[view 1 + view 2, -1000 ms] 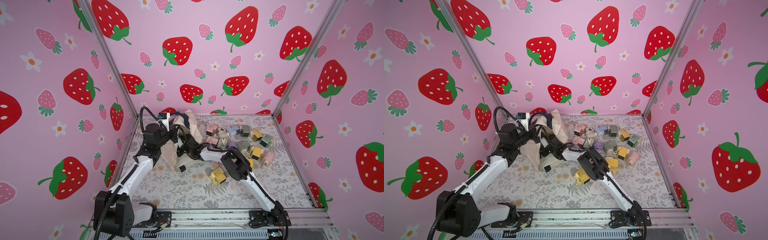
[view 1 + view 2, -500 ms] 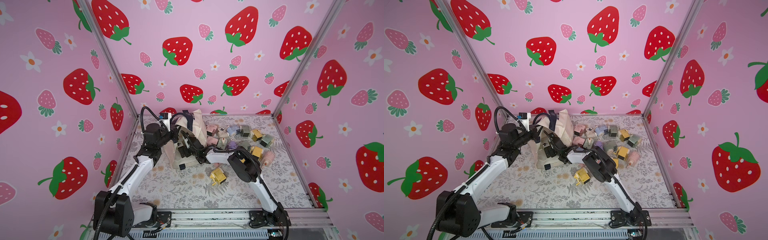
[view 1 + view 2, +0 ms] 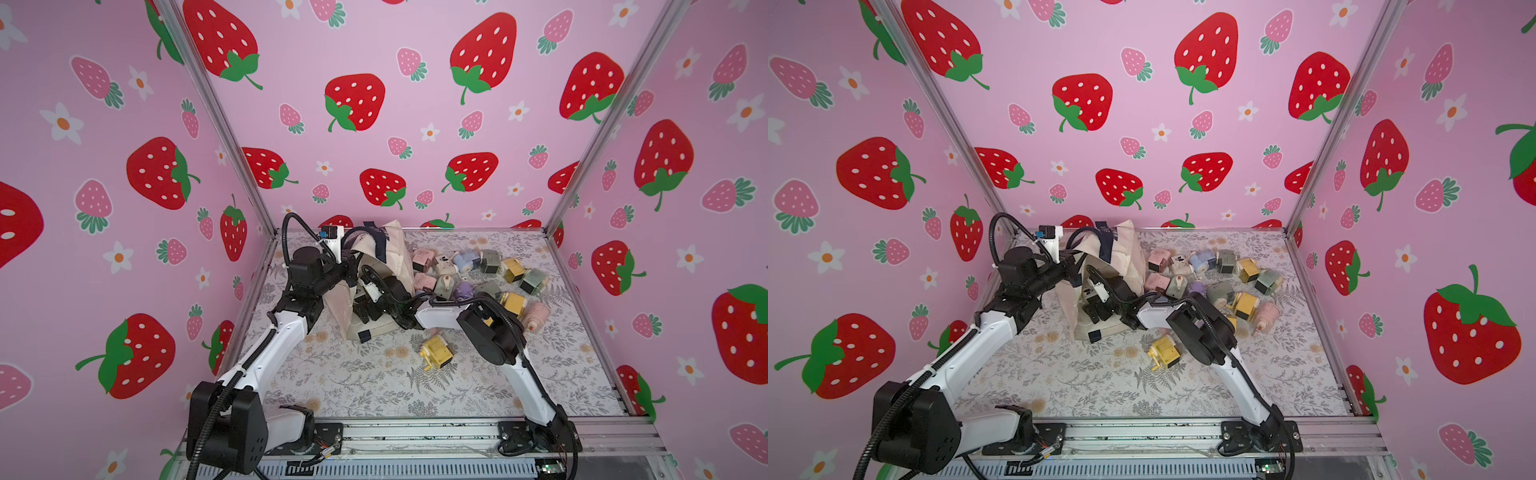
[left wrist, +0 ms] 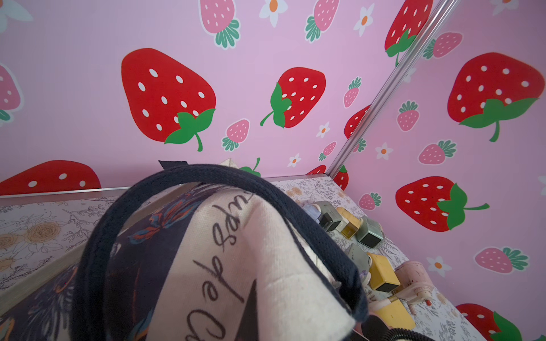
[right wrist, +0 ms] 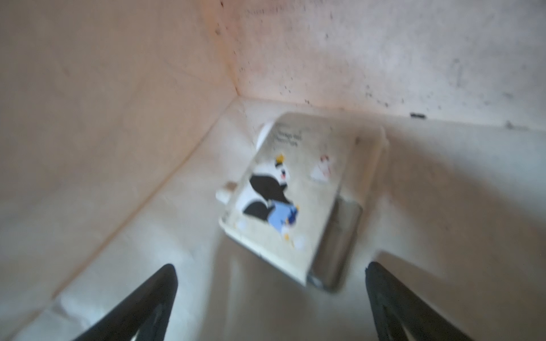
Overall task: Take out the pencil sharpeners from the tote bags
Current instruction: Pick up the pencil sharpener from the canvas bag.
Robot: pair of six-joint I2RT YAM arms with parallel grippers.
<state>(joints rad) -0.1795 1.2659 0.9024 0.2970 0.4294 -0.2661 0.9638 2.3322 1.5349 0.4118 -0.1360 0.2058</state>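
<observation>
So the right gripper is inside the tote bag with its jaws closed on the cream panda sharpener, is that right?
Not quite. The right gripper is inside the tote bag, but its jaws are open, and the cream panda sharpener lies ahead of them, ungripped. The right wrist view shows it.

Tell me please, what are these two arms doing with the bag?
The left end effector is shut on the tote, holding it open. The right end effector, open, reaches inside toward a cream sharpener lying on the tote's bottom. Many sharpeners already lie on the table beside it.
</observation>
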